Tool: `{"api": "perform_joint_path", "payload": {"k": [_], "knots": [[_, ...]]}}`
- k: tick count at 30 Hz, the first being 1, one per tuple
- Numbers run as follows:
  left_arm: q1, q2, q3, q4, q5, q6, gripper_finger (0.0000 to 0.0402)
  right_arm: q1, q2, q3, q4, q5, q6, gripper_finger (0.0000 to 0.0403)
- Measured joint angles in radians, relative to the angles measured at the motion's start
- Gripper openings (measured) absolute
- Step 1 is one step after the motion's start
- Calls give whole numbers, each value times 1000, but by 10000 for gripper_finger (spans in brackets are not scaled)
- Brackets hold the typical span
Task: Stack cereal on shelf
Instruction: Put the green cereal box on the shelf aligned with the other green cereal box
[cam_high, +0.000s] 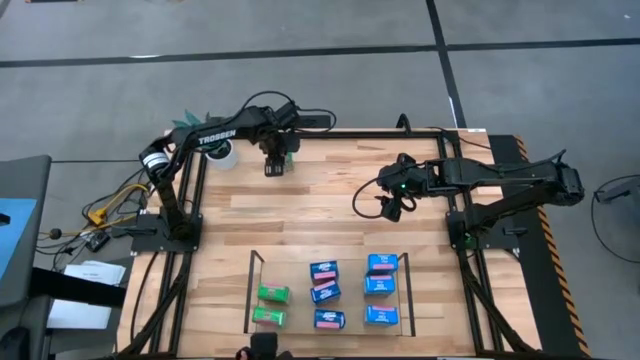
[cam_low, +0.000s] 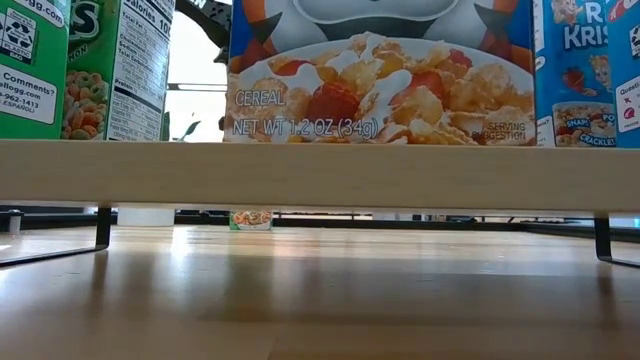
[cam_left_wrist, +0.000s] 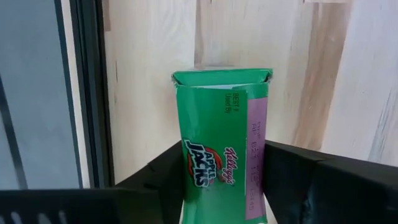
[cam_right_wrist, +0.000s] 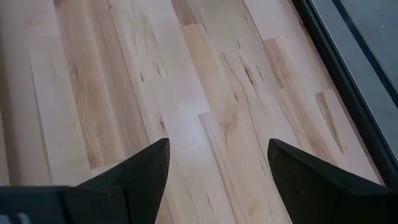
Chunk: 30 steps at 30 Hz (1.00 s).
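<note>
Glossy cardboard cereal box (cam_left_wrist: 222, 155); smooth pale wood table (cam_high: 320, 190); matt black claw (cam_left_wrist: 224, 186).

The left claw (cam_high: 273, 163) sits at the table's (cam_high: 330, 215) far edge, a box (cam_left_wrist: 222, 152) between its fingers. The plant (cam_high: 218, 150) is just left of it. The shelf (cam_high: 255, 290) (boxes inside, apparently eight) lies well nearer the front. The right claw (cam_high: 392, 207) hangs off to the right.
</note>
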Motion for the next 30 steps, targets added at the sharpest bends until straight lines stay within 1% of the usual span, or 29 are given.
{"api": "perform_joint_path", "payload": {"k": [3,7,10,14,18,23,26,30], "knots": [[-13,-12,0,-6,-1,-12,158,0,0,0,-2,0,-2,297],[-38,-62,0,-5,-10,-35,151,0,0,0,-7,0,-3,297],[-63,-123,0,-31,-33,-85,149,0,0,0,-14,0,-5,297],[-131,-229,29,-133,-28,-182,149,0,0,0,-14,0,-5,297],[-243,-327,67,-215,-3,-309,149,0,2,0,-12,1,-5,297],[-434,-417,98,-233,-1,-517,149,0,2,0,-13,0,-5,297],[-560,-439,105,-231,-2,-610,149,0,2,0,-13,0,-5,297],[-720,-436,106,-229,-27,-720,149,0,2,0,-13,0,-5,297]]}}
